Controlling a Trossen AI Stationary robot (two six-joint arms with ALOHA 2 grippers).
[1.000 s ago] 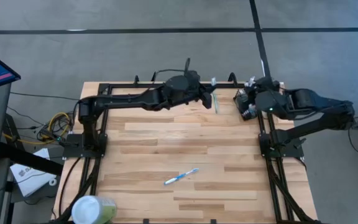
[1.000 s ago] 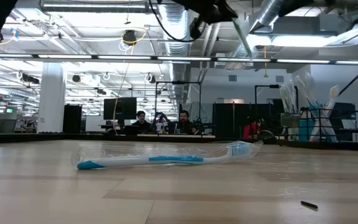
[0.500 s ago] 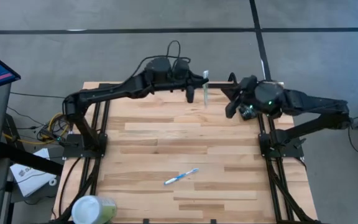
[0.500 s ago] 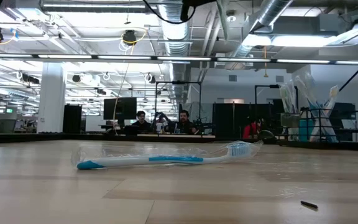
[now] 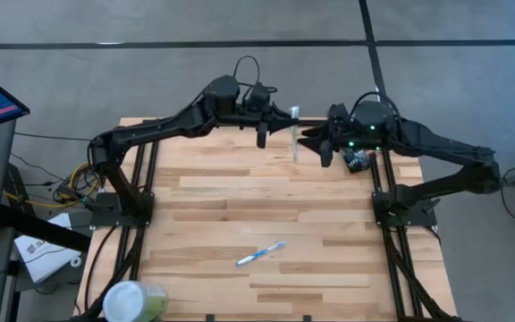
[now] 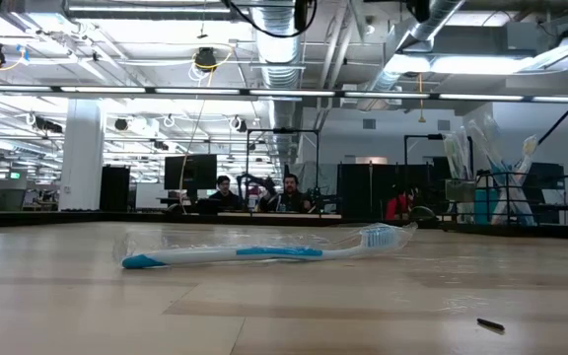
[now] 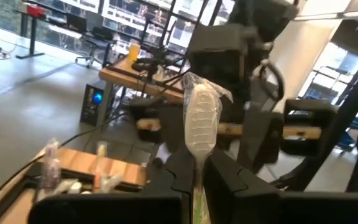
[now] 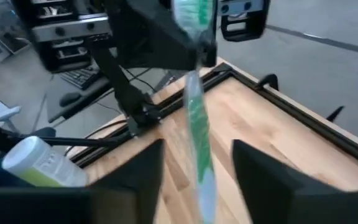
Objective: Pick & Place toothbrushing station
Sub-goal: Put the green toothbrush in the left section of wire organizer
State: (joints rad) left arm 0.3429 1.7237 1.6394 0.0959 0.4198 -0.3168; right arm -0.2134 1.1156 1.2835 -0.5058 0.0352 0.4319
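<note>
Two dark arms meet over the far edge of the wooden table [image 5: 204, 206], the left one reaching in from its post on the left side, the right one from its post on the right.

At the near left corner stands the pale-green cup [image 5: 132, 301] with its white lid, well apart from everything else.

Against the far right edge, partly under the right arm, sits a small dark boxy thing with pale bits showing in it – apparently the toothbrushing station [image 5: 358, 161]. Neither gripper holds it.

The left gripper [image 7: 194, 171] is clamped on the neck of a green toothbrush in a clear wrapper [image 7: 199, 124], held up above the table's far edge. The right gripper [image 8: 197, 180] faces it from the other side with its fingers [image 8: 135, 180] partly open – the wrapped brush hangs in the gap between them, and neither finger visibly touches it.

Lower on the table, near the middle of the near half, a blue-and-white toothbrush [image 5: 260, 254] lies flat in its own clear wrapper, well apart from both arms.
</note>
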